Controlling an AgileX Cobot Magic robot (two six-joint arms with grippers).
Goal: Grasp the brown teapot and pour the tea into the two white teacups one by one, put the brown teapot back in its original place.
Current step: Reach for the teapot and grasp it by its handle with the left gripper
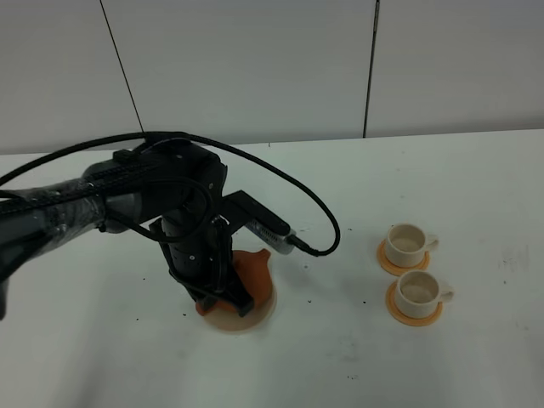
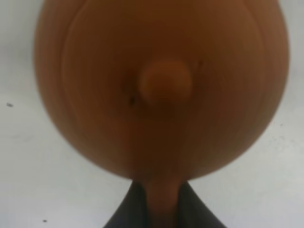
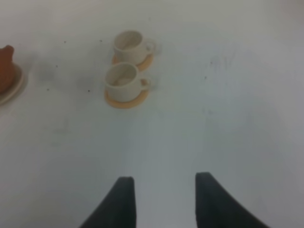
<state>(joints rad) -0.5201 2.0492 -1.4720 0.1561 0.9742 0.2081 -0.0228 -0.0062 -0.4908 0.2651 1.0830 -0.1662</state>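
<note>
Okay, your left gripper (image 2: 161,211) has its jaws clamped on the loop handle (image 2: 161,197) of the brown teapot (image 2: 161,85), body straight ahead of them, seated on its trivet (image 1: 255,321). Your right gripper (image 3: 164,194) hangs with jaws apart, the two white teacups (image 1: 406,244) well ahead of them.

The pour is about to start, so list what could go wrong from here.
1. The left hand grips the teapot only by its thin handle; it could swing or slip when lifted.
2. The lid looks unheld and might fall when tipped.
3. The two cups stand close together, so the spout could knock one or splash the other.
</note>
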